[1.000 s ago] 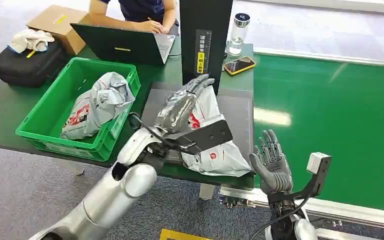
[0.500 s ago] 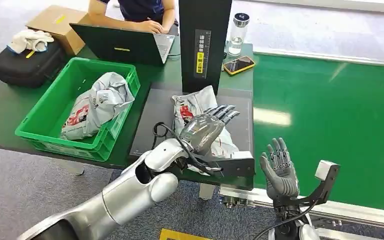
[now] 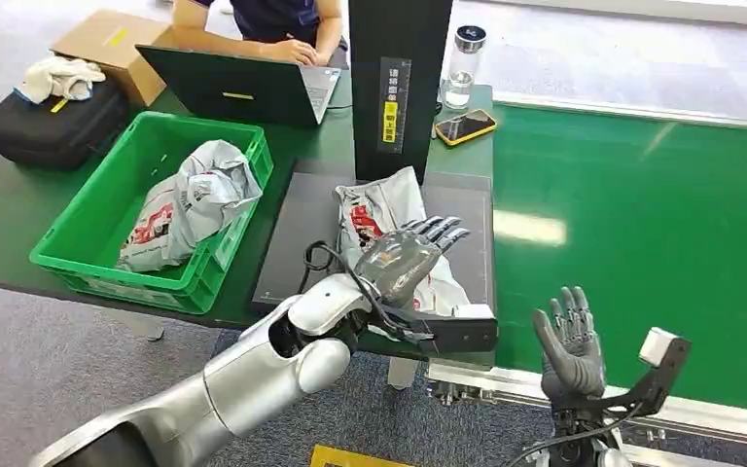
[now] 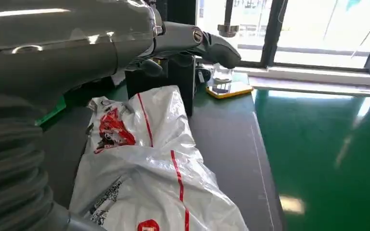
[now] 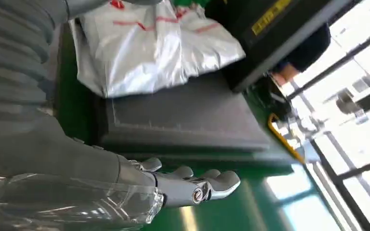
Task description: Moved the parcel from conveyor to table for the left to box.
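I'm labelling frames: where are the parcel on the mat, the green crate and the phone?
parcel (image 3: 381, 209), head view, upper part with red print.
green crate (image 3: 70, 230), head view, left wall.
phone (image 3: 465, 126), head view, screen middle.

The left arm reaches in from 7 o'clock toward 1 o'clock, its hand flat with fingers extended and spread, holding nothing. The right hand stands upright at 5 o'clock, palm forward, fingers apart and empty.
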You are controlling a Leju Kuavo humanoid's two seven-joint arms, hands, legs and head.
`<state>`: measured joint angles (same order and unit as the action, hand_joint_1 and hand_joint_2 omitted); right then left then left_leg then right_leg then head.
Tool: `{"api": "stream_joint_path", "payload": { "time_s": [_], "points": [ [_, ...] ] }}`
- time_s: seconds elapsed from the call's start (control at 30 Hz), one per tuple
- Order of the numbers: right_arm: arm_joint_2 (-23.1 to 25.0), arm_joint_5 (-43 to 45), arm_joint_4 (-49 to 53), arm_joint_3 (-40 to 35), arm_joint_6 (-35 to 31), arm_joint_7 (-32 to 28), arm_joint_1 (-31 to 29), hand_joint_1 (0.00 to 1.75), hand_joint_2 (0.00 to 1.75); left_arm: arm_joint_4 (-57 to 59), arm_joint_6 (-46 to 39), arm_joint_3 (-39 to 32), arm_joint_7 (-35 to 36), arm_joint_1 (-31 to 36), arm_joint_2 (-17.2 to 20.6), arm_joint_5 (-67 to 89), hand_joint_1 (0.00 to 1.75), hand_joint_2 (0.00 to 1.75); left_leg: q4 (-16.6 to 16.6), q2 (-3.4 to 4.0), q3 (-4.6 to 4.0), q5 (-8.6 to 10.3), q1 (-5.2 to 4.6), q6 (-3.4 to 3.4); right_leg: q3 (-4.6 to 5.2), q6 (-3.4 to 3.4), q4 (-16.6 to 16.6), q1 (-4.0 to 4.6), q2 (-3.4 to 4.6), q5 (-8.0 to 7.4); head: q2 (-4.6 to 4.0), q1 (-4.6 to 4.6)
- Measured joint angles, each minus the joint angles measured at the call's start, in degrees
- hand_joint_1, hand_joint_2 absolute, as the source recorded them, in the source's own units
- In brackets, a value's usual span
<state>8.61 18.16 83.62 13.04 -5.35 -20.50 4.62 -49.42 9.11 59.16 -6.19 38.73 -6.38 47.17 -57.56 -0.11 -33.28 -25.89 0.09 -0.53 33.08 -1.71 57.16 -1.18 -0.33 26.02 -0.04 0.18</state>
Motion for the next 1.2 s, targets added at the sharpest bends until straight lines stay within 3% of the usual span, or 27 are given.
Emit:
{"api": "stream_joint_path", "payload": {
  "time_s": [0.23, 0.47, 0.63, 1.2],
  "points": [
    [-0.1, -1.2, 1.7, 7.9, 0.4, -0.6, 1.4, 0.00, 1.75, 0.8, -0.5, 1.2, 0.1, 0.1, 1.0, -0.6, 0.00, 1.75, 0.0, 0.00, 0.00, 0.00, -0.01, 0.00, 0.00, -0.01, 0.0, 0.00, -0.01, 0.00, 0.02, 0.02],
    [-0.1, -2.6, 2.5, 10.7, 0.8, -0.6, 2.0, 0.00, 1.75, 1.1, -0.7, 1.6, 0.2, 0.4, 1.2, -0.7, 0.00, 1.75, 0.0, 0.01, 0.02, 0.00, 0.00, 0.00, -0.01, 0.00, 0.0, 0.00, -0.01, 0.00, 0.00, 0.02],
    [0.0, -4.9, 3.8, 13.6, 4.8, -0.1, 3.2, 0.00, 1.75, 2.4, -1.4, 1.9, 0.7, 1.4, 1.6, 0.6, 0.00, 1.75, 0.0, 0.01, 0.00, 0.00, 0.00, 0.00, 0.00, 0.00, 0.0, 0.00, -0.01, 0.00, 0.00, 0.02],
    [0.3, -6.1, 3.9, 14.3, 6.4, 0.0, 2.9, 0.00, 1.75, 18.2, -5.3, 2.2, 2.6, 5.1, -1.4, 4.0, 0.00, 1.75, 0.0, 0.00, 0.00, 0.00, 0.00, 0.00, -0.02, 0.00, 0.0, 0.00, -0.01, 0.00, 0.00, 0.02]
  ]
}}
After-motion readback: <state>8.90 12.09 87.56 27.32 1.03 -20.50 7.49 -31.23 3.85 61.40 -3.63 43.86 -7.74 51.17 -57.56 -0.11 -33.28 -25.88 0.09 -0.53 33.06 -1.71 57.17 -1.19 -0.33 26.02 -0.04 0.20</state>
